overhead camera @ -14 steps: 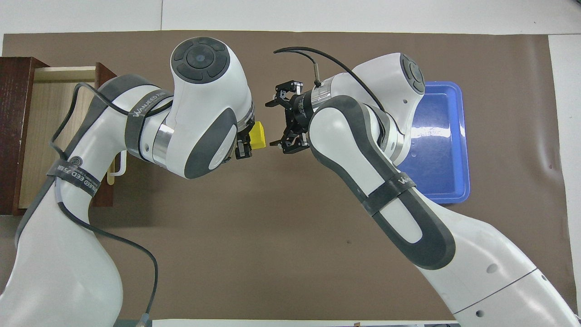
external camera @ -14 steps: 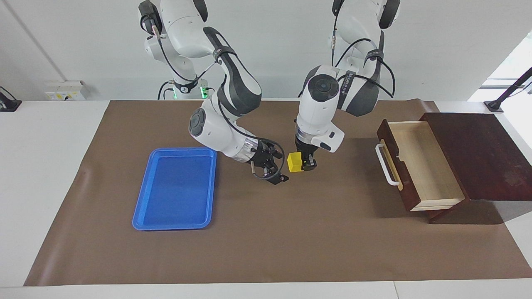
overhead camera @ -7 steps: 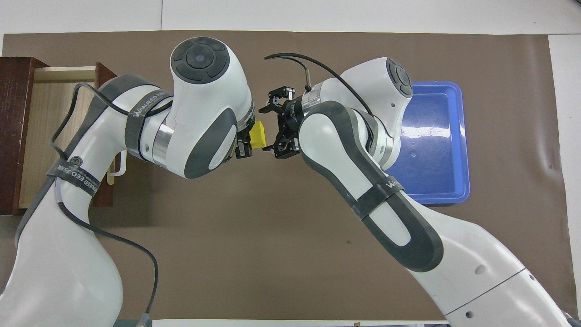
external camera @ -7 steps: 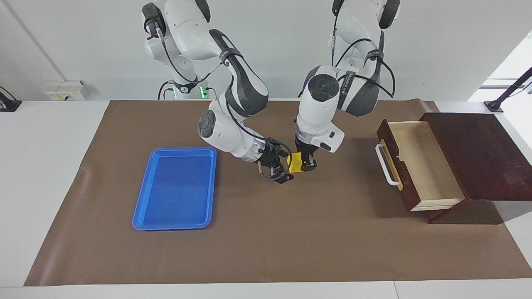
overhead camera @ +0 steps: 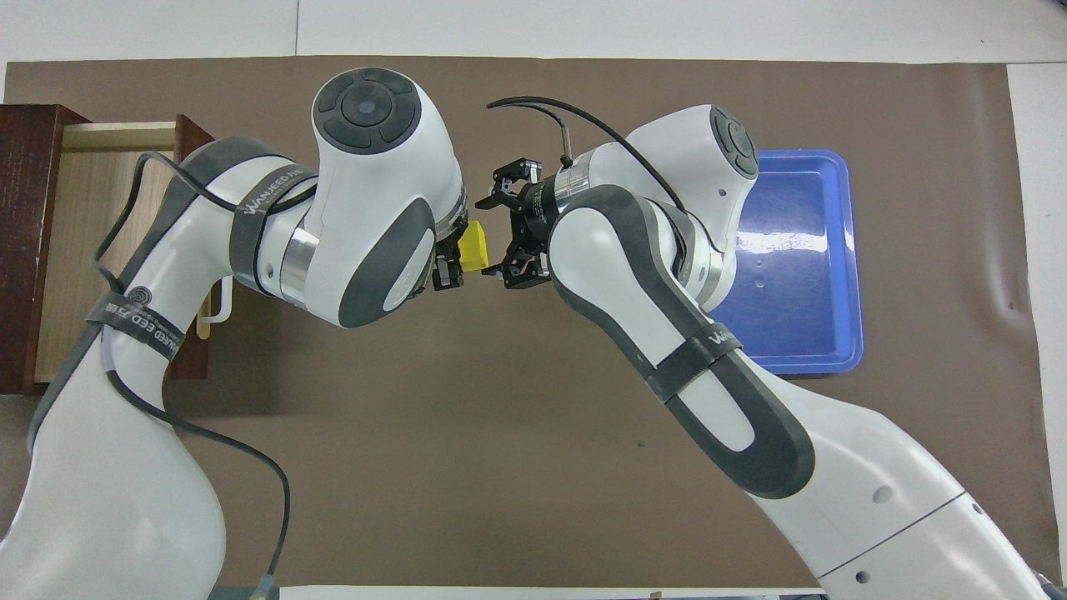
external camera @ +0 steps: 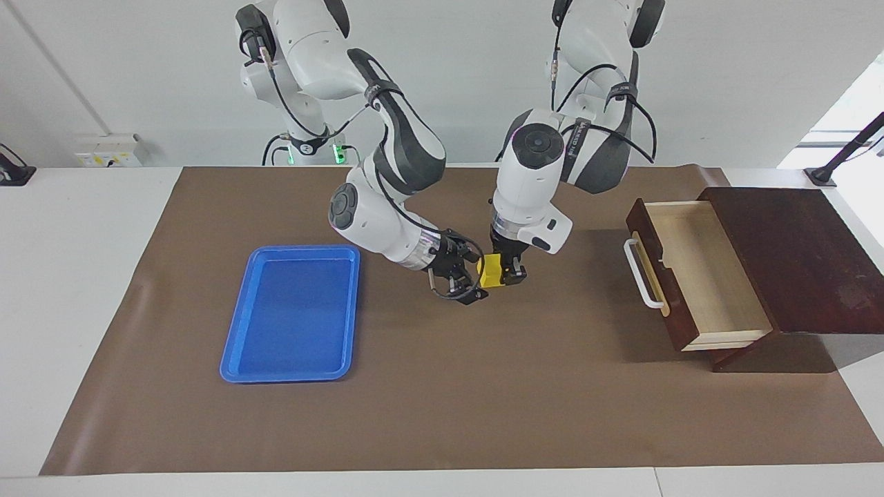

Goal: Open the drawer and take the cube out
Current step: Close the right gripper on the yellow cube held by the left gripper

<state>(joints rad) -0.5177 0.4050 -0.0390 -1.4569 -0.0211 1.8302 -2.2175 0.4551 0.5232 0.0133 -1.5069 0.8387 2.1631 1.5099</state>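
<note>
The yellow cube (external camera: 491, 270) (overhead camera: 473, 247) hangs a little above the brown mat, over the middle of the table. My left gripper (external camera: 510, 273) (overhead camera: 448, 268) points down and is shut on it. My right gripper (external camera: 472, 277) (overhead camera: 490, 238) comes in sideways from the blue tray's end. It stands open, with one finger on each side of the cube's free end; whether they touch it I cannot tell. The drawer (external camera: 704, 269) (overhead camera: 75, 208) is pulled out at the left arm's end of the table, its pale interior bare and its white handle (external camera: 639, 273) facing the middle.
A flat blue tray (external camera: 293, 314) (overhead camera: 800, 258) lies on the mat toward the right arm's end, with nothing in it. The dark wooden cabinet top (external camera: 794, 255) stands at the left arm's end. A brown mat (external camera: 483, 400) covers the table.
My right gripper has moved toward the cube, from a gap away to straddling it, and its fingers have narrowed a little. The left gripper and cube have stayed put.
</note>
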